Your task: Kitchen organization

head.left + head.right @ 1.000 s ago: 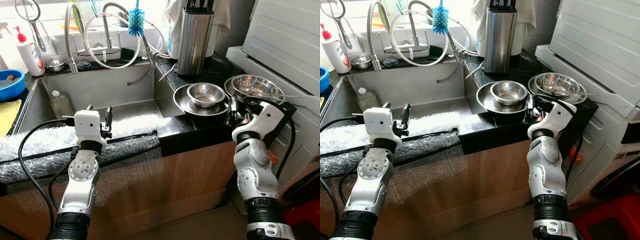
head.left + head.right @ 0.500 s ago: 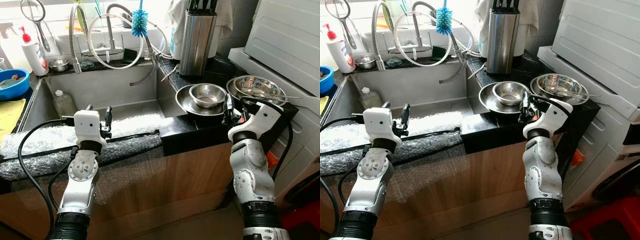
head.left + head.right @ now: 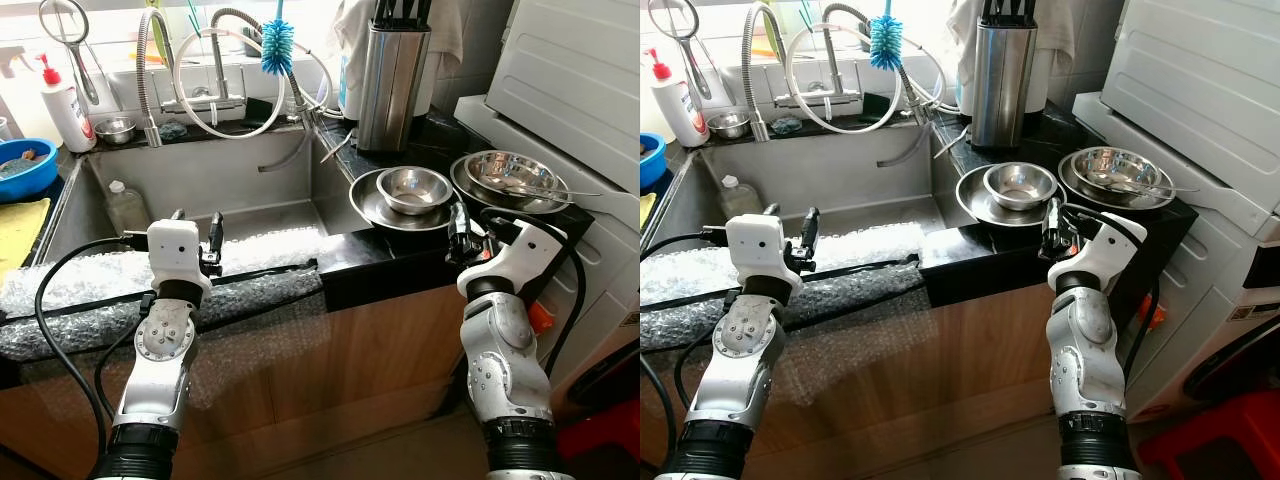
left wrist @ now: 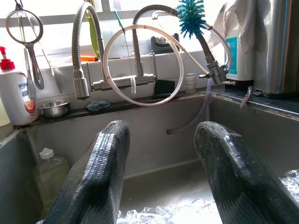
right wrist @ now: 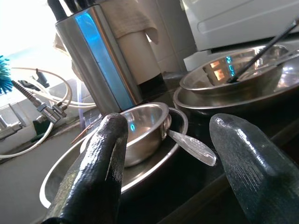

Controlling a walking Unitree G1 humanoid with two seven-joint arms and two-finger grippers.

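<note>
The blue bowl (image 3: 20,168) at nine o'clock is cut off by the edge. The white machine (image 3: 575,70) is cut off too.

Bright window backlight blows out behind the faucet (image 3: 215,75); foreground pincers perhaps soft

bench (image 3: 400,262): glossy black top, light wood front below
sink (image 3: 200,180): dull grey steel
bubble wrap (image 3: 120,285): clear, whitish dotted texture, just ahead of the left tool (image 3: 197,240)
bowls (image 3: 413,189): shiny silver, just beyond the black-fingered right tool (image 3: 458,235)
bottle brush (image 3: 276,45): bright blue bristles
soap bottle (image 3: 58,100): white, red pump
basin (image 3: 22,166): blue
knife block (image 3: 390,75): brushed silver
</note>
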